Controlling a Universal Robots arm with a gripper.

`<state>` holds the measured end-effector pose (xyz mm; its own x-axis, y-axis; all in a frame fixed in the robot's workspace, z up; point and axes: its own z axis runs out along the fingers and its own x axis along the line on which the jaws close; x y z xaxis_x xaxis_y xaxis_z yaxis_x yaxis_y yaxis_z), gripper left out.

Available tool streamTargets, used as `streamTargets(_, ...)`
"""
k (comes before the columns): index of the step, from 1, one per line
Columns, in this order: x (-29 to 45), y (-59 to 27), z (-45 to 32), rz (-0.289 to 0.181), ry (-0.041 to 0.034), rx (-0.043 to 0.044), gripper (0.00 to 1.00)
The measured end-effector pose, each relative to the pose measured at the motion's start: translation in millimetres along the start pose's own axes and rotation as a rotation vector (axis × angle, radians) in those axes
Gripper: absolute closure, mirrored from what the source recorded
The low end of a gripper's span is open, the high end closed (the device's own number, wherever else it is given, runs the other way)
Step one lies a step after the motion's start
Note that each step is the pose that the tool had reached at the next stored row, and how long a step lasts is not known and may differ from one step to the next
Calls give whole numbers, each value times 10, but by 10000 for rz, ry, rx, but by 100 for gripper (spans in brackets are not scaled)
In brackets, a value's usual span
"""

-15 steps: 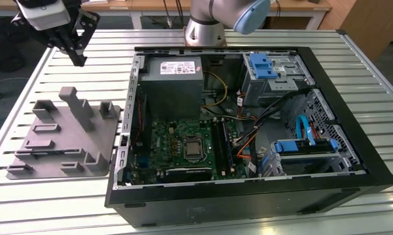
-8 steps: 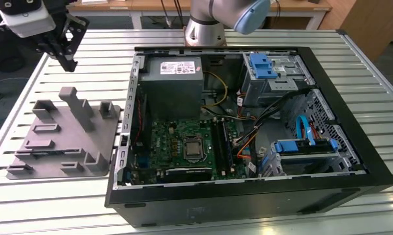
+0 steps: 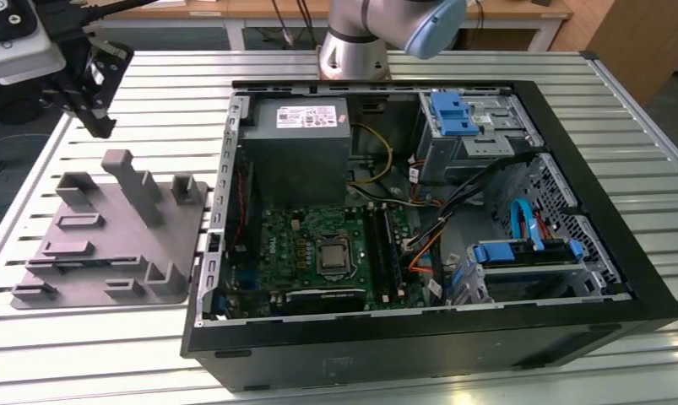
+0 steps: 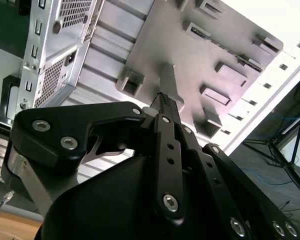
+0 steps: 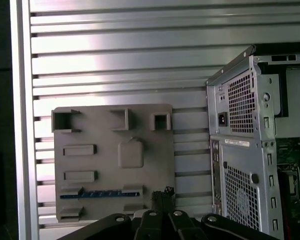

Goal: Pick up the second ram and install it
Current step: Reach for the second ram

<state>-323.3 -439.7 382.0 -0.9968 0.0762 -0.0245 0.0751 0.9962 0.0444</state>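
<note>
An open computer case lies on a slatted metal table. Inside it, the power supply sits at the far side and the motherboard nearer. Blue drive caddies are on the exterior view's right. On the exterior view's left, a grey fixture tray lies just beside the case. The gripper hovers over the tray's far end. The arm's base stands beyond the case.

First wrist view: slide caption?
End effector near grey fixture tray holding the second ram, computer case beside it.
</note>
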Motion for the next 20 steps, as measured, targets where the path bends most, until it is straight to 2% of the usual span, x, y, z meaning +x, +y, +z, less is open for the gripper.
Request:
streamTargets(13,127,-244,17,0,0,0,90)
streamTargets(20,144,-332,57,0,0,0,90)
